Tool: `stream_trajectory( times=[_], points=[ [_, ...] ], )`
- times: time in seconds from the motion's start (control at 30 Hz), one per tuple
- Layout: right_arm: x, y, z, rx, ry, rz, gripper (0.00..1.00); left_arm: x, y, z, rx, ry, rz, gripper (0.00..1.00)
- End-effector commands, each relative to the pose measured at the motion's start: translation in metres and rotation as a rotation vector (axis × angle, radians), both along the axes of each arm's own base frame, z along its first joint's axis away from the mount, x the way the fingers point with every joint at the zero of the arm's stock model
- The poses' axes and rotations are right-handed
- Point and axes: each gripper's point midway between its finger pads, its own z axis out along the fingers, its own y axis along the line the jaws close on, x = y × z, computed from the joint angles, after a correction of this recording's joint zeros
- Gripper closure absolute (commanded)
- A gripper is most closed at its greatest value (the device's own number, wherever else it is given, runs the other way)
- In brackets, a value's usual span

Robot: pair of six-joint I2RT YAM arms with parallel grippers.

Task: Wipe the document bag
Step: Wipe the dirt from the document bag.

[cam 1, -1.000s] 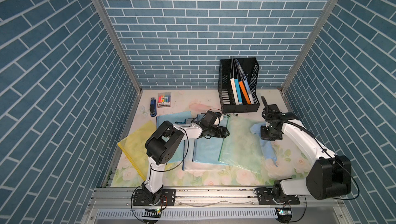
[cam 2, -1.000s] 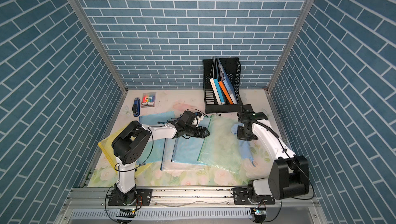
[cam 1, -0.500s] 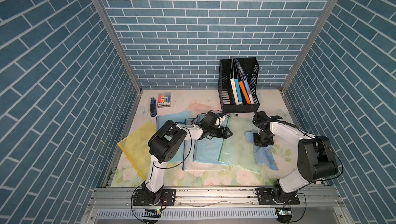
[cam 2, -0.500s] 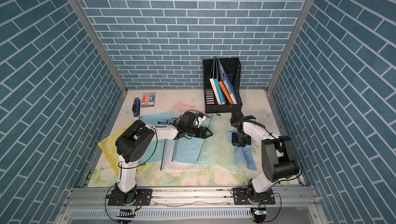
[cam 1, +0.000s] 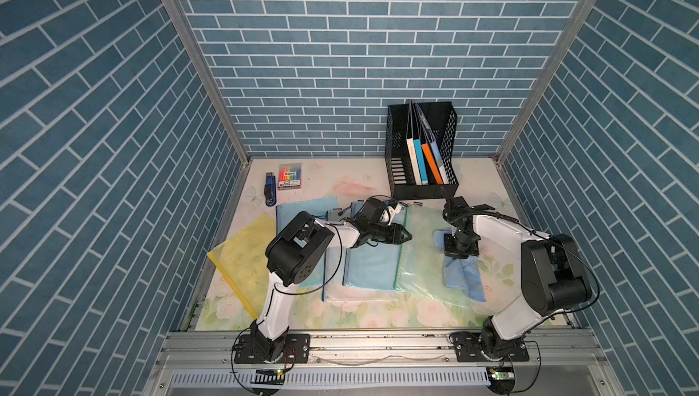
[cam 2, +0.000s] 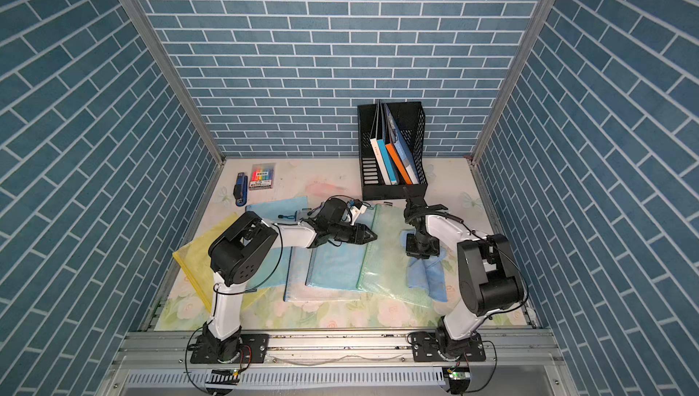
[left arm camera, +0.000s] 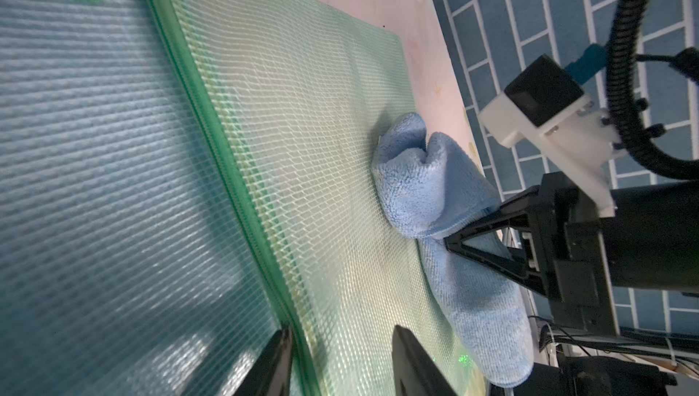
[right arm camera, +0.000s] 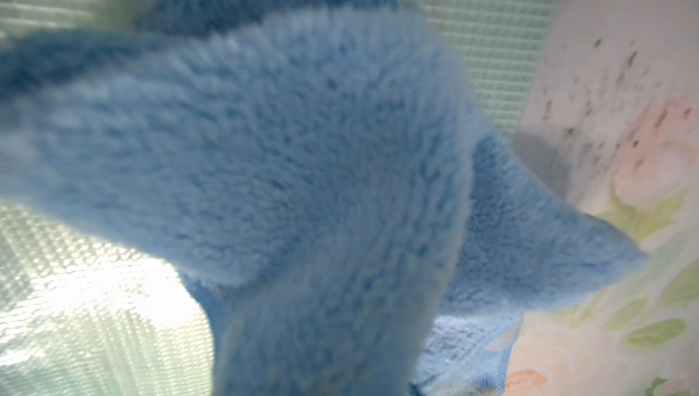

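Mid-wipe, right gripper clenches blue cloth on the green document bag, left gripper gapes over its zip edge; next, sweep across.

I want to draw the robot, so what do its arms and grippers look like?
The left arm and right arm are both white tubes joined by chunky black joints. A ribbed black cable curls along the right one. The left gripper and right gripper are black with pointy, triangle-shaped fingers. A small white-and-black camera box sits at the right wrist.
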Motion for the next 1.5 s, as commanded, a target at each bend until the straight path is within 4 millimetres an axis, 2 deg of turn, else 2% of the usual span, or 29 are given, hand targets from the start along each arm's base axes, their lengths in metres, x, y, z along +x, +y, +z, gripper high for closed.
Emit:
stream_trajectory(
  times=[0.0,0.27,0.43,0.53,0.7,0.77,0.8,0.87,0.93,1.07,1.23,1.33,1.47],
  points=[
    [-0.002,0.003,-0.005,0.003,0.018,-0.026,1.0,-0.005,-0.005,0.008,-0.055,0.004,-0.015,0.56],
    [-0.002,0.007,-0.01,0.004,0.025,-0.023,1.0,-0.008,-0.01,0.016,-0.167,0.048,0.01,0.51],
    [-0.003,0.008,-0.011,0.004,0.025,-0.024,1.0,-0.007,-0.01,0.02,-0.198,0.056,0.027,0.66],
    [-0.003,0.008,-0.012,0.003,0.023,-0.027,1.0,-0.008,-0.01,0.024,-0.206,0.042,0.026,0.67],
    [-0.004,0.009,-0.012,0.006,0.023,-0.025,1.0,-0.008,-0.009,0.019,-0.187,0.048,0.024,0.58],
    [-0.004,0.009,-0.012,0.005,0.023,-0.025,1.0,-0.009,-0.011,0.012,-0.146,0.045,0.018,0.45],
    [-0.003,0.009,-0.012,0.006,0.02,-0.025,1.0,-0.01,-0.013,0.008,-0.118,0.04,0.008,0.42],
    [-0.003,0.01,-0.011,0.006,0.018,-0.024,1.0,-0.012,-0.015,0.004,-0.085,0.027,-0.002,0.41],
    [-0.003,0.01,-0.011,0.008,0.016,-0.023,1.0,-0.013,-0.015,0.002,-0.079,0.024,-0.004,0.47],
    [-0.004,0.01,-0.011,0.009,0.014,-0.024,1.0,-0.012,-0.015,0.003,-0.084,0.024,0.005,0.66],
    [-0.004,0.011,-0.008,0.012,0.007,-0.02,1.0,-0.012,-0.012,0.001,-0.069,0.021,0.021,0.78],
    [0.0,0.012,0.005,0.016,-0.029,-0.003,1.0,-0.014,-0.007,-0.002,-0.05,0.023,0.044,0.81],
    [0.011,0.023,0.038,0.051,-0.121,0.049,1.0,-0.016,0.007,-0.013,0.002,0.051,0.104,0.85]
  ],
)
